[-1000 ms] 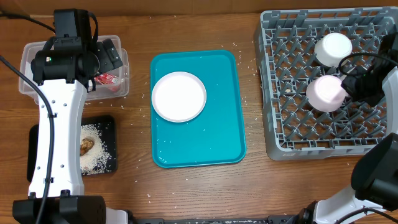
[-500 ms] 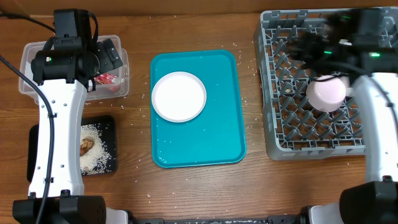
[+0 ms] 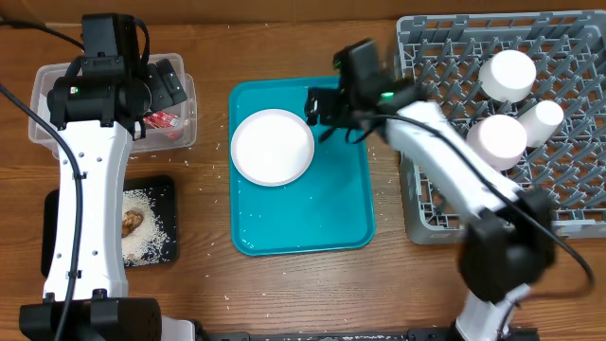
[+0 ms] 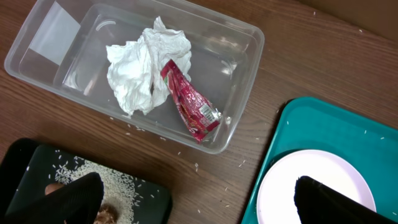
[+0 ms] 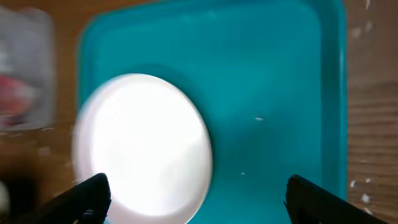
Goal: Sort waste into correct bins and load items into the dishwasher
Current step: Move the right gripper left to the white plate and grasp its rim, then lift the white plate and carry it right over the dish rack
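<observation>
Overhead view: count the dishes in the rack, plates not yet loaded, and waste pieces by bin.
Dishes in the dish rack: 3
White plate on the teal tray: 1
Waste in the clear tub: 2, napkin and red wrapper
Food lump on the black tray: 1
Total: 7

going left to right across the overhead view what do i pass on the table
clear tub → white plate → right gripper → grey dish rack. Left out: the black tray, which shares the tub's span, and the teal tray, which lies under both plate and gripper.
</observation>
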Controlling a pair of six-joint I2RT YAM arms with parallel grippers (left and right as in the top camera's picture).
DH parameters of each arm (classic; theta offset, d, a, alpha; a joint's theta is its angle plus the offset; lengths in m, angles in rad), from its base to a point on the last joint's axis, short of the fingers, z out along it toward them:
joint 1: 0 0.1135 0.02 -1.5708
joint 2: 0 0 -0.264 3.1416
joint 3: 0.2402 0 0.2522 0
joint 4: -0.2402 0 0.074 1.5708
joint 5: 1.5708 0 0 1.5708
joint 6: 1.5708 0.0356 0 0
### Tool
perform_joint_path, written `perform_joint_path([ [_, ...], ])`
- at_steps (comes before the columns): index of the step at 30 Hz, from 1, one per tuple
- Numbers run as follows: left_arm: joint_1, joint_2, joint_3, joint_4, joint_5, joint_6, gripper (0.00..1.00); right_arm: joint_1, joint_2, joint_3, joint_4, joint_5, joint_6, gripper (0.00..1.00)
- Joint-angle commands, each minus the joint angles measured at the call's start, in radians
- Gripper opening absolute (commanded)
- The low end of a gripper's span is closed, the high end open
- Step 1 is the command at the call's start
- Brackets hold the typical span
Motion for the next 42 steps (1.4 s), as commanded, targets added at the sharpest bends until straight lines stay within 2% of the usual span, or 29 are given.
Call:
perform_joint_path([
  [1, 0.000, -0.005, 0.014, 0.000, 0.003, -0.009, 1.00, 0.031, 0.113, 0.012, 0.012, 0.105, 0.097, 0.91],
  [7, 0.000, -0.005, 0.014, 0.000, 0.004, -0.009, 1.00, 0.081, 0.220, 0.012, 0.019, 0.098, 0.111, 0.83],
  [9, 0.000, -0.005, 0.014, 0.000, 0.004, -0.009, 1.00, 0.093, 0.220, 0.012, 0.024, 0.098, 0.111, 0.77],
  [10, 0.000, -0.005, 0.014, 0.000, 0.004, -0.010, 1.00, 0.101, 0.220, 0.012, 0.029, 0.098, 0.111, 0.67],
  [19, 0.000, -0.005, 0.014, 0.000, 0.003, -0.010, 1.00, 0.112, 0.221, 0.013, 0.014, 0.129, 0.111, 0.13],
  [22, 0.000, -0.005, 0.014, 0.000, 0.004, -0.010, 1.00, 0.109, 0.207, 0.028, -0.010, 0.119, 0.116, 0.04],
  [30, 0.000, -0.005, 0.014, 0.000, 0.003, -0.009, 1.00, 0.002, 0.084, 0.234, -0.220, 0.185, 0.137, 0.04],
  [36, 0.000, -0.005, 0.014, 0.000, 0.004, -0.010, 1.00, -0.173, -0.044, 0.415, -0.356, 0.472, 0.025, 0.04],
  [42, 0.000, -0.005, 0.014, 0.000, 0.003, -0.009, 1.00, -0.329, -0.089, 0.439, -0.361, 0.805, -0.077, 0.04],
])
